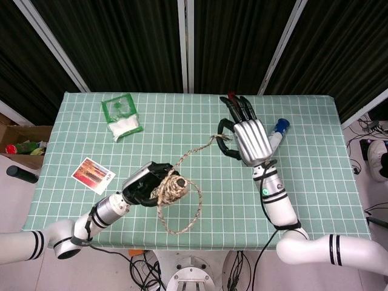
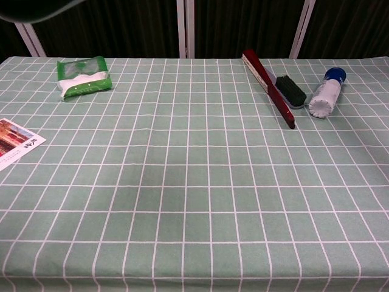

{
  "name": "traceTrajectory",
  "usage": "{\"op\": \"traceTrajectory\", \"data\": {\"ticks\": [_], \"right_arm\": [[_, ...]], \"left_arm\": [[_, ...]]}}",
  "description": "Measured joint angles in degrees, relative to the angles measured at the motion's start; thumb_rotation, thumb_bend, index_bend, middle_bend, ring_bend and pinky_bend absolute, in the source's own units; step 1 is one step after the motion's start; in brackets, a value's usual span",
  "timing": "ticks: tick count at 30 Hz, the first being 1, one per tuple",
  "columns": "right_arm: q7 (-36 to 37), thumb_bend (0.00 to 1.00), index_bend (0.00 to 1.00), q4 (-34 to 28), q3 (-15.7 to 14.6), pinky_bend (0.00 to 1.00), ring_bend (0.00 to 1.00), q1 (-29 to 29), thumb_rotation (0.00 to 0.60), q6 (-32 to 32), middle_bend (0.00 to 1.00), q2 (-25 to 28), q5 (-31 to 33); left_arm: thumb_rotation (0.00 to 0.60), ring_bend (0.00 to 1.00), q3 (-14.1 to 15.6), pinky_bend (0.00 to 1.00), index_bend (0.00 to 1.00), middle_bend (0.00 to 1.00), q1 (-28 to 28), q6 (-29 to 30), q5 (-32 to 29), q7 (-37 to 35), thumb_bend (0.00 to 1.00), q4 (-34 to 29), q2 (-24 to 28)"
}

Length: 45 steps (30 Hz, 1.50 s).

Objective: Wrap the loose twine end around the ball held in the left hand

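In the head view my left hand [image 1: 144, 183] grips the brown twine ball [image 1: 173, 187] high over the table's near left part. A taut strand of twine [image 1: 197, 151] runs up and to the right from the ball to my right hand [image 1: 250, 140]. That hand pinches the strand at its thumb side, with its other fingers pointing to the far edge. A slack loop of twine [image 1: 185, 223] hangs below the ball. The chest view shows neither hand nor the twine, only a dark blur at its top left corner.
A green packet [image 1: 121, 116] [image 2: 84, 75] lies at the far left and a picture card [image 1: 93, 175] [image 2: 15, 149] near the left edge. A long dark-red object, a black-bristled brush [image 2: 278, 91] and a blue-capped bottle [image 2: 326, 91] lie at the far right, just behind my right hand.
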Motion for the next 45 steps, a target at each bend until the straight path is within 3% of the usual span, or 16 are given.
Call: {"op": "traceTrajectory", "data": {"ticks": [9, 19, 26, 36, 45], "right_arm": [[6.74, 0.55, 1.00, 2.28, -7.50, 0.00, 0.00, -6.86, 0.600, 4.51, 0.12, 1.29, -10.10], [12.97, 0.58, 1.00, 3.44, -13.07, 0.00, 0.00, -13.41, 0.600, 10.04, 0.13, 3.02, -19.83], [17.65, 0.59, 1.00, 4.06, -17.60, 0.00, 0.00, -19.30, 0.600, 16.91, 0.13, 3.90, -28.72], [22.69, 0.60, 1.00, 6.71, -24.15, 0.00, 0.00, -24.50, 0.600, 21.71, 0.14, 3.47, -41.29], [18.00, 0.60, 1.00, 3.37, -25.58, 0.00, 0.00, -26.28, 0.600, 22.55, 0.14, 3.54, -51.29]], "left_arm": [[0.600, 0.69, -1.39, 0.82, 0.80, 0.81, 1.59, 1.90, -6.27, -1.48, 0.44, -0.99, 0.16], [0.600, 0.69, -3.98, 0.82, 0.80, 0.81, 3.91, 0.94, -12.75, 1.66, 0.44, -3.23, 1.30], [0.600, 0.69, -6.70, 0.82, 0.80, 0.81, 5.59, -2.44, -21.02, 7.76, 0.44, -5.06, 1.48], [0.600, 0.69, -10.81, 0.82, 0.80, 0.82, 7.21, -6.37, -29.30, 18.98, 0.44, -4.56, -0.34], [0.600, 0.69, -13.68, 0.82, 0.80, 0.82, 7.98, -7.27, -35.10, 35.42, 0.44, -4.36, -3.46]]}}
